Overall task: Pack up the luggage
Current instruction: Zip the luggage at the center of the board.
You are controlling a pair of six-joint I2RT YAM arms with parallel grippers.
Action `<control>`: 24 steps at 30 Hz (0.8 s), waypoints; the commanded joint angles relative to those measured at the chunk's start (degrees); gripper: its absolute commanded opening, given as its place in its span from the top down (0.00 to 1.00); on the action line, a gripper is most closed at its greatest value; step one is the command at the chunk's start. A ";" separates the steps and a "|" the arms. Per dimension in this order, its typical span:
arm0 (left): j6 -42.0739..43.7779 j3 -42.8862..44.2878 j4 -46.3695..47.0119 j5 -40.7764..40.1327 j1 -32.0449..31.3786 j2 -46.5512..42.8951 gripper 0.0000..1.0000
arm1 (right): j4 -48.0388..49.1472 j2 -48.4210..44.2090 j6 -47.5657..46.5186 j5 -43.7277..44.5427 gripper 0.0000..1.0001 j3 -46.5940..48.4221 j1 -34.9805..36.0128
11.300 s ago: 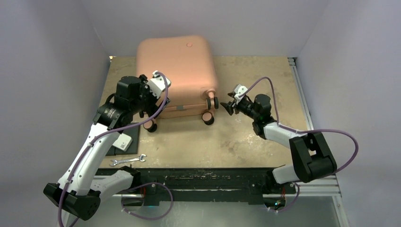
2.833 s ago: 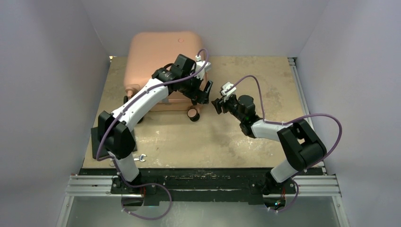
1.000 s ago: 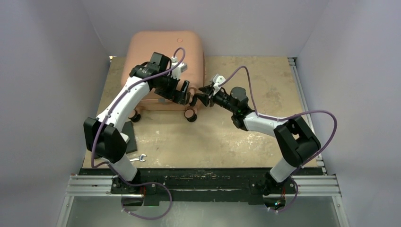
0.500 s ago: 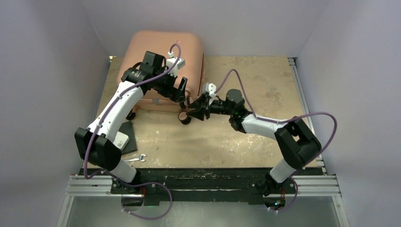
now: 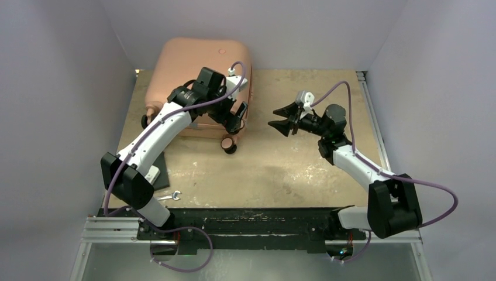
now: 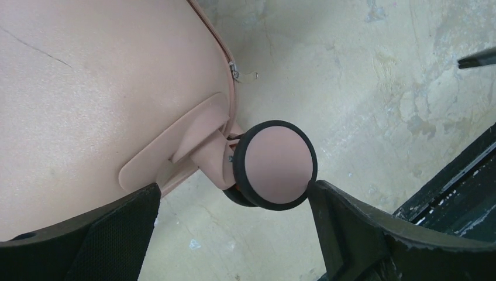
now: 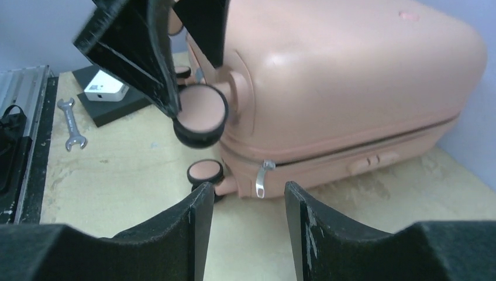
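Note:
The luggage (image 5: 193,61) is a salmon-pink hard-shell suitcase lying shut at the back left, its wheels toward the table's middle. My left gripper (image 5: 237,115) reaches over its near right corner and stands open around the upper wheel (image 6: 275,165). One finger (image 6: 357,228) touches the wheel's black rim, while the other finger (image 6: 111,234) is well clear. My right gripper (image 5: 282,120) hovers open to the right, apart from the luggage (image 7: 351,76), with nothing between its fingers. Ahead of it are the silver zipper pull (image 7: 261,177) and the lower wheel (image 7: 205,172).
A flat black pad with a white box (image 5: 153,173) lies at the near left, and a small wrench (image 5: 159,198) lies in front of it. A black rail (image 5: 263,222) runs along the table's near edge. Grey walls enclose the left, back and right.
My right gripper has drawn back to the right, away from the luggage's wheels, and closed slightly. My left gripper has shifted right along the luggage's near corner.

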 commanded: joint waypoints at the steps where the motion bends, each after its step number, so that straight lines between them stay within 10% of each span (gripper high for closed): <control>1: 0.22 2.44 1.92 -0.59 -0.32 2.10 0.01 | 3.44 0.23 2.30 1.83 0.48 -1.78 -1.42; 16: -3.69 0.96 4.45 -11.92 -1.62 7.00 0.02 | 7.73 2.91 -1.55 3.81 0.47 -5.21 -2.55; 24: -3.72 1.06 4.44 -11.71 -1.64 8.67 0.20 | 15.22 3.88 -5.56 0.61 0.42 -8.87 -1.23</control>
